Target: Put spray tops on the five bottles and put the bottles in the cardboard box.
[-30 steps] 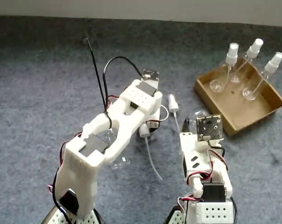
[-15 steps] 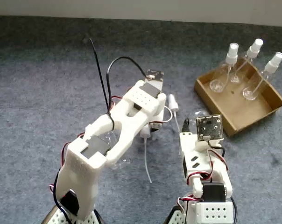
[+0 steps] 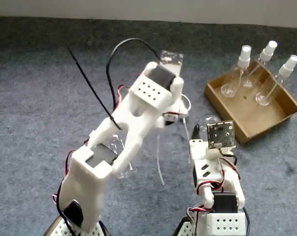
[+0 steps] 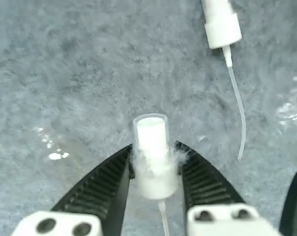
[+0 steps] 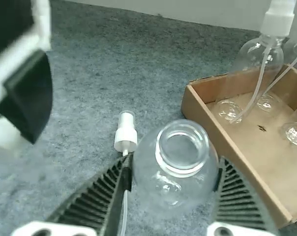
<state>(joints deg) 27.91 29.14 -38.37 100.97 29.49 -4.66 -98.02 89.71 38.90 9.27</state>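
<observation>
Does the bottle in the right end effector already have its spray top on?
No, the bottle in the right end effector has an open, bare neck, and a spray top lies loose beside it.

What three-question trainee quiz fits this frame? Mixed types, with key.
1. True or false: the left gripper is shut on a spray top.
2. How many capped bottles stand in the box?
3. The bottle in the right gripper is: A capped, B open-necked, C lying in the box.

Key: 1 true; 2 three; 3 B.
</observation>
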